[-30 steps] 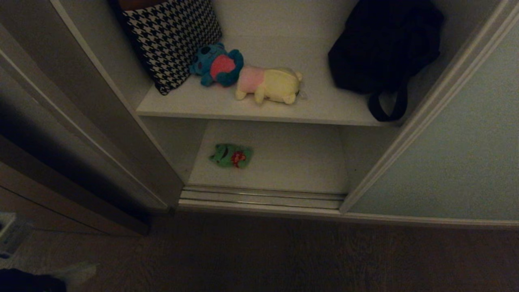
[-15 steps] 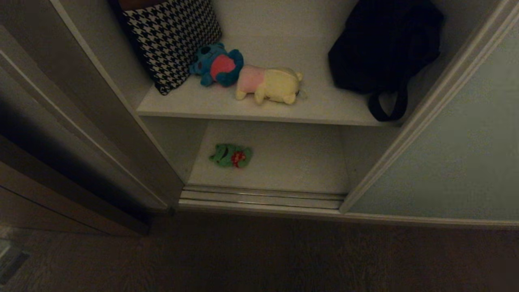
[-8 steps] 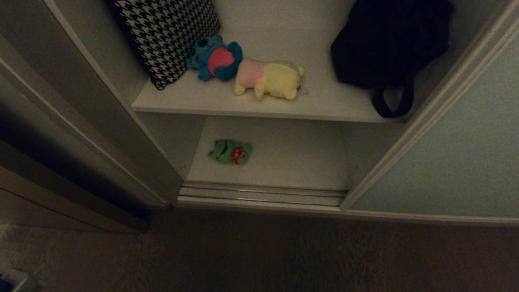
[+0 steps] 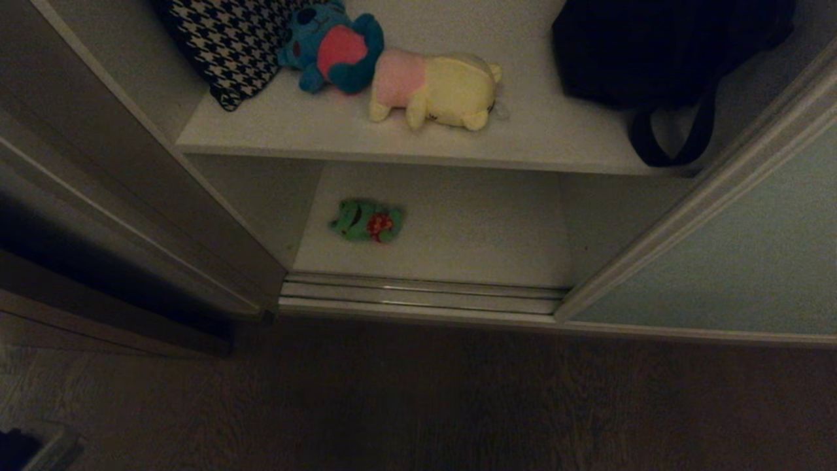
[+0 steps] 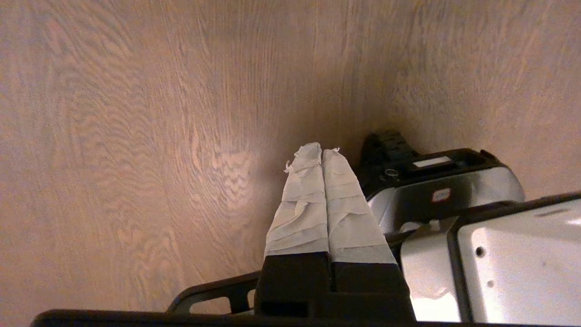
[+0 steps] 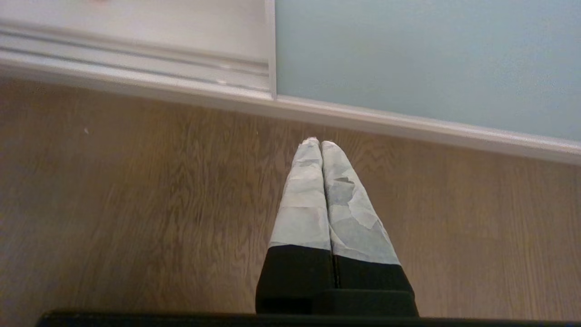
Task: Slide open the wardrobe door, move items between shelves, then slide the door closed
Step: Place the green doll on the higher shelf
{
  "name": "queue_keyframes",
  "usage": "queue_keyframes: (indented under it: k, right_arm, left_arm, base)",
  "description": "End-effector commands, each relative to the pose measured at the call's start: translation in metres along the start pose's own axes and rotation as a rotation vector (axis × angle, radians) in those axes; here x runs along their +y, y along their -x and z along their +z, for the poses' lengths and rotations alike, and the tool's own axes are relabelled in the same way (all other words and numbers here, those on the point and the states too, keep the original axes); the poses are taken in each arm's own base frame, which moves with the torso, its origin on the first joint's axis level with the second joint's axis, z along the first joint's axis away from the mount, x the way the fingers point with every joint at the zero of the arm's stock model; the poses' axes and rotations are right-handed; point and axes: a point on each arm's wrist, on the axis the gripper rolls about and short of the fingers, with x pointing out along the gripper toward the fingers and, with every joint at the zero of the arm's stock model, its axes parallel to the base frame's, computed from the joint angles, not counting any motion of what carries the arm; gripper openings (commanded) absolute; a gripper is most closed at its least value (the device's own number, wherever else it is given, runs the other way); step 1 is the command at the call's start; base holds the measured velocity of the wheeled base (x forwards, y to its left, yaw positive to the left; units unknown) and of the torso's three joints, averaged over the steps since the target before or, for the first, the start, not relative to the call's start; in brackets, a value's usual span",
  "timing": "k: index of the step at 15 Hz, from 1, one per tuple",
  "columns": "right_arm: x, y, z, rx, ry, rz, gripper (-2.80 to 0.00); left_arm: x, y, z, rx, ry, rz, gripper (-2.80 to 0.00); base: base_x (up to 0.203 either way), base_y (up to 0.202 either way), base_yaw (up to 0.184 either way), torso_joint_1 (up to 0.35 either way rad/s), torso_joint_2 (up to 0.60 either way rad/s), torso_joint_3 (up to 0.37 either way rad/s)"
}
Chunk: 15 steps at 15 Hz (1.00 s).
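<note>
Three plush toys sit inside the open wardrobe. The blue toy (image 4: 330, 47) with the pink belly and the cream-yellow toy (image 4: 433, 90) with the pink end lie touching each other on the upper shelf (image 4: 274, 134), while the green toy (image 4: 366, 221) with the red patch lies alone on the lower shelf (image 4: 471, 229), toward its left side. On the upper shelf, a houndstooth cushion (image 4: 222, 42) leans at the left just beside the blue toy, and a black strapped bag (image 4: 654, 52) sits at the right, its strap hanging over the shelf's front edge. The sliding wardrobe door (image 4: 739, 261) stands to the right of the opening (grey-green, with a pale frame), and the ribbed floor track (image 4: 418, 297) runs along the bottom.

Only part of the left arm shows in the head view, at the bottom-left corner. The left gripper (image 5: 314, 152) hangs over the wooden floor (image 5: 136, 136) beside the robot's base (image 5: 454, 190), its taped fingers pressed together and holding nothing. The right gripper (image 6: 320, 143) points at the floor just before the door's lower frame, fingers likewise pressed together, empty.
</note>
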Motion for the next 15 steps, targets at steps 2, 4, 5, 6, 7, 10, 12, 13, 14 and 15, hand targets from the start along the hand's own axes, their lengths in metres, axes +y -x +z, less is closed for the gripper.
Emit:
queue_keyframes:
  k: [2,4,5,6,7,10,12,13,14,15]
  right_arm:
    - [0.0,0.0,0.0,-0.001,0.0,0.001,-2.8]
    - [0.0,0.0,0.0,0.0,0.0,0.001,-2.8]
    - [0.0,0.0,0.0,-0.001,0.0,0.0,-2.8]
    - [0.0,0.0001,0.0,-0.002,0.0,0.001,-2.8]
    - [0.0,0.0,0.0,-0.001,0.0,-0.001,-2.8]
    - [0.0,0.0,0.0,-0.001,0.0,0.0,-2.8]
    - [0.0,0.0,-0.0001,0.001,0.0,0.001,-2.8]
    - [0.0,0.0,-0.0001,0.001,0.0,0.001,-2.8]
    - [0.0,0.0,0.0,-0.001,0.0,0.001,-2.8]
    - [0.0,0.0001,0.0,-0.002,0.0,0.001,-2.8]
  left_arm:
    - [0.0023,-0.0095,0.0093,0.057,0.042,0.002,-2.8]
    - [0.0023,-0.0101,0.0133,0.056,0.044,0.002,-2.8]
    - [0.0024,-0.0103,0.0131,0.061,0.044,0.002,-2.8]
    - [0.0024,-0.0103,0.0132,0.059,0.044,0.002,-2.8]
    - [0.0026,-0.0112,0.0133,0.067,0.045,0.002,-2.8]
    - [0.0031,-0.0129,0.0142,0.076,0.041,0.002,-2.8]
    - [0.0031,-0.0136,0.0134,0.079,0.04,0.001,-2.8]
    - [0.0033,-0.0141,0.0132,0.084,0.042,0.0,-2.8]
    - [0.0038,-0.0161,0.013,0.097,0.044,0.001,-2.8]
    - [0.0041,-0.0177,0.0135,0.106,0.047,0.0,-2.8]
  base:
    - [0.0,0.0,0.0,0.002,0.01,-0.202]
    - [0.0,0.0,0.0,0.003,0.0,-0.192]
    - [0.0,0.0,0.0,-0.001,0.0,-0.191]
    - [0.0,0.0,0.0,0.002,0.0,-0.196]
    - [0.0,0.0,0.0,0.007,0.01,-0.203]
    - [0.0,0.0,0.0,0.005,0.0,-0.195]
    - [0.0,0.0,0.0,0.009,0.0,-0.084]
    - [0.0,0.0,0.0,0.002,0.0,-0.032]
    - [0.0,0.0,0.0,0.0,0.0,0.0]
    - [0.0,0.0,0.0,0.0,0.0,0.0]
